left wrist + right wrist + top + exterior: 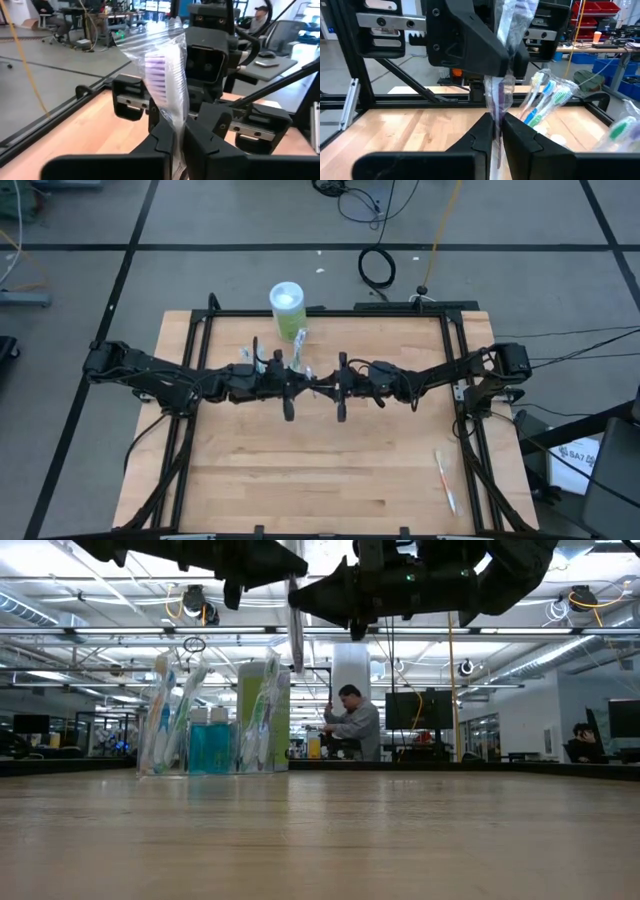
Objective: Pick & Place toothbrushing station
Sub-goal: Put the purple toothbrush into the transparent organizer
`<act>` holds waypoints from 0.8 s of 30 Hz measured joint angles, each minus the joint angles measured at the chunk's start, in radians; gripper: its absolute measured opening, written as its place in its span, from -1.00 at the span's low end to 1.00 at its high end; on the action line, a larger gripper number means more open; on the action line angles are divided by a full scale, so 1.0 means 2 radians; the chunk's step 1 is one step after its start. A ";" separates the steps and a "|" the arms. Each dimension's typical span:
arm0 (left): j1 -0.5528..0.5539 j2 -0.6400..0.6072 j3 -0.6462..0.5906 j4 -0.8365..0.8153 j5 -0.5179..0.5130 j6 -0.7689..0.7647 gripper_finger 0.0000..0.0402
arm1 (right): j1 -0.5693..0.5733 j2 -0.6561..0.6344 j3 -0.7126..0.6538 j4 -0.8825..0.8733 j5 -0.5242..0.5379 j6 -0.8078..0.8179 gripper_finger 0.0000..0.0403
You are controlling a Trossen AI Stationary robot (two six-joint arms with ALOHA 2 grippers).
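- Spanning the wooden table (320, 470), both arms meet above its middle.
- Left gripper (177, 145) and right gripper (496, 137): jaws clamped on one wrapped toothbrush (165, 75).
- Green and white canister (170, 715) stands at the far edge.

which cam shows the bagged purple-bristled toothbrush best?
Left wrist view: the clear-bagged purple-bristled toothbrush fills the frame, bristles clear, pinched in the left gripper. Right wrist view shows the bag between the right gripper fingers. Low view shows a thin hanging strip; high view barely shows it.
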 joint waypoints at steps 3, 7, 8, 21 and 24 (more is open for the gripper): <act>0.000 0.000 0.000 -0.007 -0.006 -0.001 -0.95 | 0.000 0.000 0.000 -0.012 0.005 0.001 -0.76; 0.000 0.000 0.000 -0.009 -0.012 -0.008 -0.87 | 0.000 -0.010 0.000 -0.037 0.025 0.004 -0.61; 0.000 0.000 0.000 -0.012 -0.017 -0.012 -0.85 | -0.001 -0.012 0.000 -0.043 0.025 0.003 -0.57; -0.015 -0.054 0.000 -0.122 -0.148 -0.054 -0.85 | -0.001 -0.037 0.000 -0.113 0.025 0.000 -0.34; -0.029 -0.078 0.000 -0.152 -0.173 -0.058 -0.86 | -0.001 -0.037 0.000 -0.112 0.026 0.000 -0.34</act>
